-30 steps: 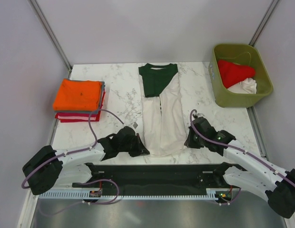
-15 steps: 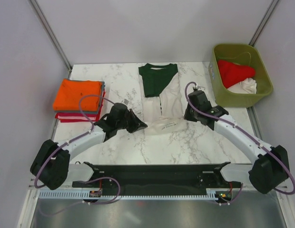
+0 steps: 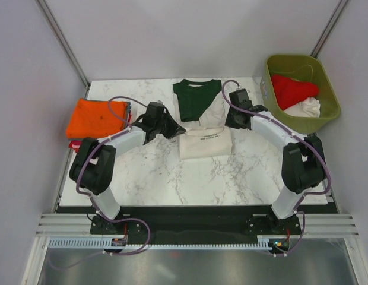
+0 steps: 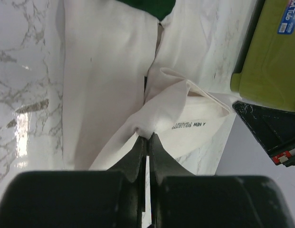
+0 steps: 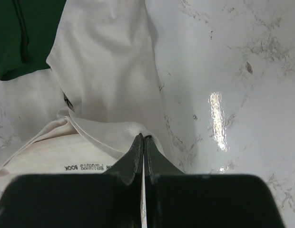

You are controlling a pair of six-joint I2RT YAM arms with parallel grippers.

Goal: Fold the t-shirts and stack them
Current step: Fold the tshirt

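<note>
The cream t-shirt [image 3: 206, 141] with dark green collar end [image 3: 197, 98] lies at the table's middle back, its lower half folded up over its middle. My left gripper [image 3: 177, 132] is shut on the hem's left corner [image 4: 146, 132]. My right gripper [image 3: 227, 123] is shut on the hem's right corner [image 5: 138, 130]. Small black print shows on the folded part in both wrist views. A stack of folded t-shirts [image 3: 98, 120], orange on top and red below, sits at the left edge. A red t-shirt [image 3: 294, 90] and a white t-shirt [image 3: 305, 108] lie in the bin.
The olive-green plastic bin [image 3: 278, 122] stands at the back right corner; its side shows in the left wrist view [image 4: 271, 52]. The marble table [image 3: 190, 178] spreads in front of the shirt. Grey walls close the back and sides.
Both grippers have carried the cream shirt's bottom hem from the near edge toward the back, doubling the shirt's lower half over its middle. The arms are stretched much farther out.
</note>
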